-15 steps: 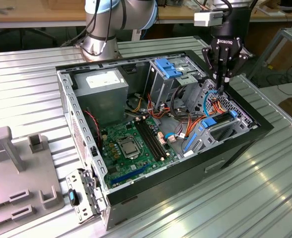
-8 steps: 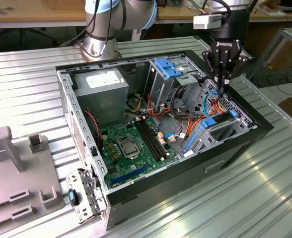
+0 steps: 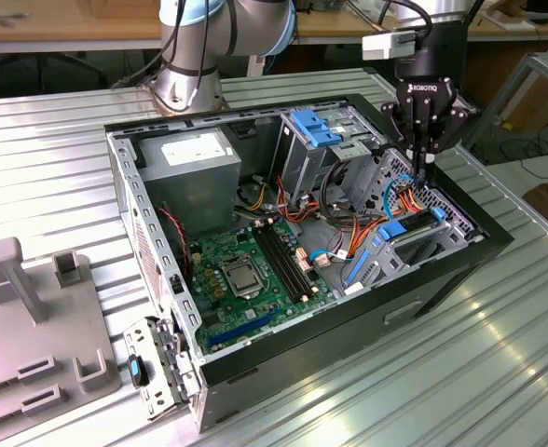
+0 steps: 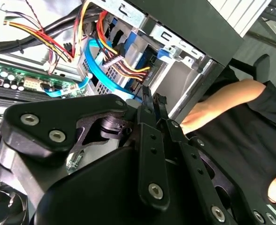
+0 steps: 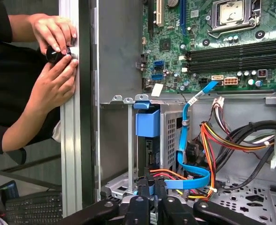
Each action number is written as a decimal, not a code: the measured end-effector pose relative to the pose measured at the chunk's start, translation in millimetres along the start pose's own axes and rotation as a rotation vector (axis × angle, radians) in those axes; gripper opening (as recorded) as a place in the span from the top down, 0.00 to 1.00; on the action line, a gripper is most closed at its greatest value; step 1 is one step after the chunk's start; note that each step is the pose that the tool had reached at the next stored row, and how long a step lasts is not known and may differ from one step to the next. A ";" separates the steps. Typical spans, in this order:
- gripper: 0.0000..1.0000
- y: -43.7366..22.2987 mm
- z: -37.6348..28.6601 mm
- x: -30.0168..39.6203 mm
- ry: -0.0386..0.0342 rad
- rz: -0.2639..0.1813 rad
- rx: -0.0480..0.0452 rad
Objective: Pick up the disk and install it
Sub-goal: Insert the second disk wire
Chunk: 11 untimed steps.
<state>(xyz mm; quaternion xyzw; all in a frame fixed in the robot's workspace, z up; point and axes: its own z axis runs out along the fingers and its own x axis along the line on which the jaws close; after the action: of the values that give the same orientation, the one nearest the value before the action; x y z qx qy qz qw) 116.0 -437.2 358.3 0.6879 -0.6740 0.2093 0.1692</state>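
The disk [image 5: 148, 124] stands on edge in the lower drive bay of the open computer case [image 3: 442, 279], its bright blue carrier frame [image 3: 392, 227] showing between the metal bay walls. My gripper [image 3: 421, 171] hangs tilted above that bay at the exterior view's right end of the case. In both wrist views its two black fingers stand close together, shut, with the tips [image 5: 150, 180] just over the disk's near end and beside the blue and orange cables. In the second wrist view the gripper [image 4: 153, 97] points at the bay's opening. Whether the tips touch the disk is hidden.
A person's hands [image 5: 56, 56] hold a black knob against the aluminium rail outside the case wall; the forearm [image 4: 222, 101] is well away from my gripper. A flat blue cable [image 5: 182, 140], coloured wire bundles, motherboard [image 3: 246, 270], power supply [image 3: 195, 163] and a grey fixture [image 3: 32, 317] are around.
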 end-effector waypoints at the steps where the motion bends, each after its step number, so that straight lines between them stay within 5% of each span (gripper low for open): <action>1: 0.84 0.5 1.1 0.8 -0.0023 0.000 0.0000; 2: 0.84 0.9 2.5 1.9 -0.0102 0.000 0.0002; 5: 0.84 2.7 7.3 8.3 -0.0503 0.003 0.0003; 11: 0.84 8.6 18.6 25.0 -0.0686 0.004 0.0003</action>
<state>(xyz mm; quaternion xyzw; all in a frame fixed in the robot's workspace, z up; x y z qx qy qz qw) 108.6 -468.5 354.9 0.6934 -0.6807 0.1860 0.1454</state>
